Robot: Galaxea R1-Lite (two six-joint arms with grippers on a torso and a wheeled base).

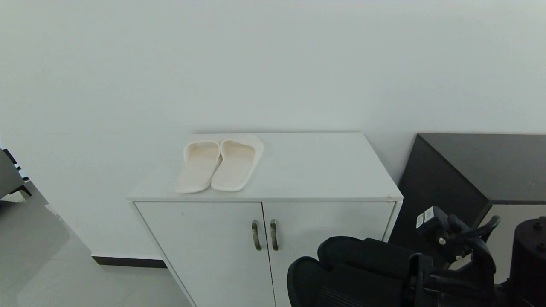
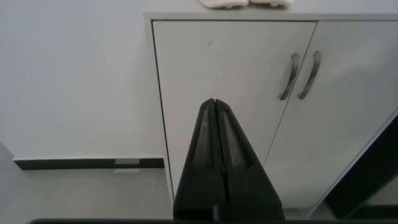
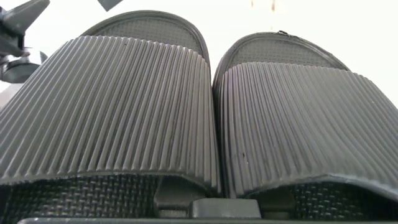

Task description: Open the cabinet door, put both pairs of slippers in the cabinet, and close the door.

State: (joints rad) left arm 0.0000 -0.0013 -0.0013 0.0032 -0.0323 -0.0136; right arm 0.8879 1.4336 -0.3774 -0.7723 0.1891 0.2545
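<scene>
A white cabinet (image 1: 324,170) stands against the wall with both doors shut; two metal handles (image 1: 264,235) meet at the middle. A cream pair of slippers (image 1: 219,165) lies side by side on its top, left of centre. A black ribbed pair of slippers (image 1: 354,268) hangs low in front of the right door, with my right gripper (image 1: 416,273) shut on them at the heels; up close, the black pair (image 3: 124,106) hides the fingers. My left gripper (image 2: 215,102) is shut and empty, low before the left door (image 2: 230,68), left of the handles (image 2: 298,76).
A black-topped cabinet (image 1: 482,166) stands right beside the white one. A dark chair (image 1: 10,175) pokes in at the far left. Grey floor (image 1: 64,273) lies open to the left of the white cabinet, with a dark baseboard (image 1: 128,261) along the wall.
</scene>
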